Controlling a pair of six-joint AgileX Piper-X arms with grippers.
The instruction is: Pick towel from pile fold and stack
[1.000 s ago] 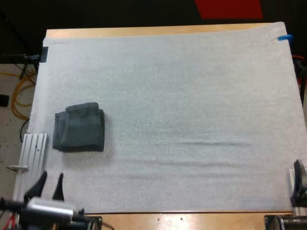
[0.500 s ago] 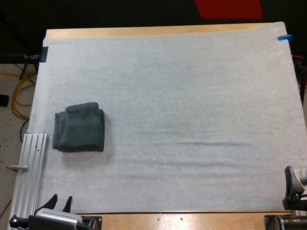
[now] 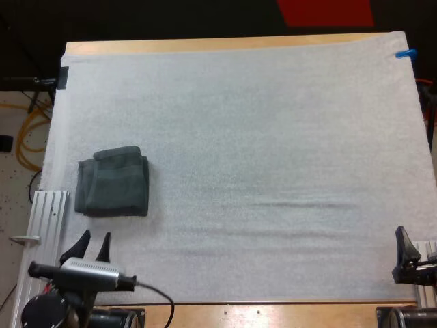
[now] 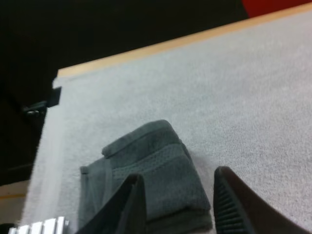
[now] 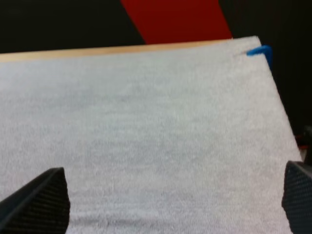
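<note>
1 dark grey-green folded cloth towel [image 3: 113, 181] lies flat near the left edge of the white textured mat [image 3: 273, 137], which covers the wooden table [image 3: 205, 46]. The left gripper [image 3: 94, 239] hovers just short of the towel's near edge, its 2 fingers moderately apart and empty. The right gripper [image 5: 174, 170] sits by the mat's near right corner, well apart from the towel, spread wide, holding nothing.

The towel [image 3: 113, 182] is dark grey-green, the mat [image 3: 259, 137] white and finely grained, the worktop [image 3: 205, 45] pale tan, the left tool [image 3: 94, 236] and right tool [image 5: 173, 168] black.
</note>
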